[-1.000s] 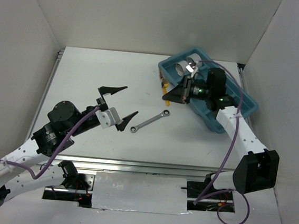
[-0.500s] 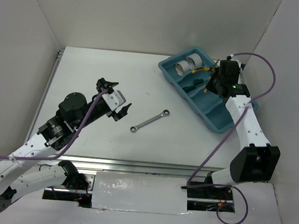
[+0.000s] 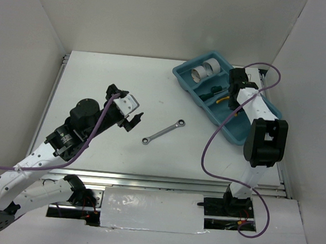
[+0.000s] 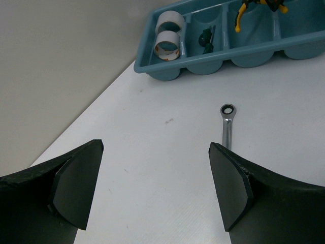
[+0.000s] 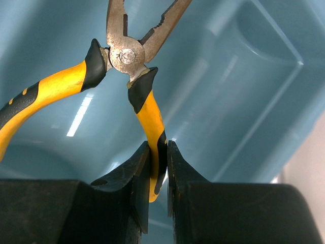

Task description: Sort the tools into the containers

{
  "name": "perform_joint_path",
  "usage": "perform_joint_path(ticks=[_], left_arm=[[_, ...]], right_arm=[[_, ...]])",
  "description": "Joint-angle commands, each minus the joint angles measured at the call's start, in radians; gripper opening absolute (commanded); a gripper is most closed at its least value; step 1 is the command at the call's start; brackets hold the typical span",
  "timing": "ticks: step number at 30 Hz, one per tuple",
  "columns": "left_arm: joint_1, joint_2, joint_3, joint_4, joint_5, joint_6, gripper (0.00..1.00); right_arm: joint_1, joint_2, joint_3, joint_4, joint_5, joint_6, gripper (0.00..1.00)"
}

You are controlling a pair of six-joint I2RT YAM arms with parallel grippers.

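The yellow-handled pliers (image 5: 144, 107) hang inside a compartment of the teal tray (image 5: 244, 76). My right gripper (image 5: 158, 168) is shut on one of their handles. From above, that gripper (image 3: 232, 95) is down in the middle of the tray (image 3: 240, 132). Two tape rolls (image 3: 205, 69) stand in the far compartment, and the green screwdrivers (image 3: 213, 91) lie in the one beside it. The silver wrench (image 3: 163, 132) lies on the table. My left gripper (image 3: 124, 105) is open and empty to the left of it. In the left wrist view the wrench (image 4: 227, 127) lies ahead of the right fingertip (image 4: 228, 188).
White walls enclose the table on the left, back and right. The tray sits diagonally at the back right, close to the right wall. The right arm's purple cable (image 3: 213, 138) loops over the table near the tray.
My right arm has carried the pliers from the tray's left rim to over its middle and lowered them inside. My left gripper has turned and moved slightly forward, staying open.
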Motion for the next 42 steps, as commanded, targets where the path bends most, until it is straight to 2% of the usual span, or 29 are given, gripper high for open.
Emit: perform_joint_path(ticks=[1, 13, 23, 30, 39, 41, 42], left_arm=[[0.001, -0.022, 0.002, 0.039, 0.001, -0.033, 0.99], [0.001, -0.022, -0.003, 0.031, -0.004, -0.043, 0.99], [0.001, -0.021, -0.001, 0.037, -0.003, -0.040, 0.99], [0.001, -0.006, 0.007, 0.046, 0.006, -0.049, 0.99], [0.001, -0.009, 0.017, 0.028, -0.002, -0.037, 0.99], [0.001, -0.007, 0.014, 0.027, 0.003, -0.040, 0.99], [0.001, -0.006, 0.014, 0.027, 0.001, -0.038, 0.99]], right_arm=[[-0.004, 0.008, 0.060, -0.038, 0.113, -0.024, 0.00], [0.019, 0.185, 0.241, -0.117, 0.146, 0.028, 0.00], [0.013, 0.188, 0.221, -0.133, 0.118, 0.042, 0.00], [0.027, 0.235, 0.287, -0.150, 0.075, 0.057, 0.00], [0.064, 0.268, 0.315, -0.159, 0.015, 0.077, 0.11], [0.064, 0.274, 0.324, -0.163, 0.001, 0.074, 0.16], [0.064, 0.277, 0.326, -0.167, -0.005, 0.076, 0.26]])
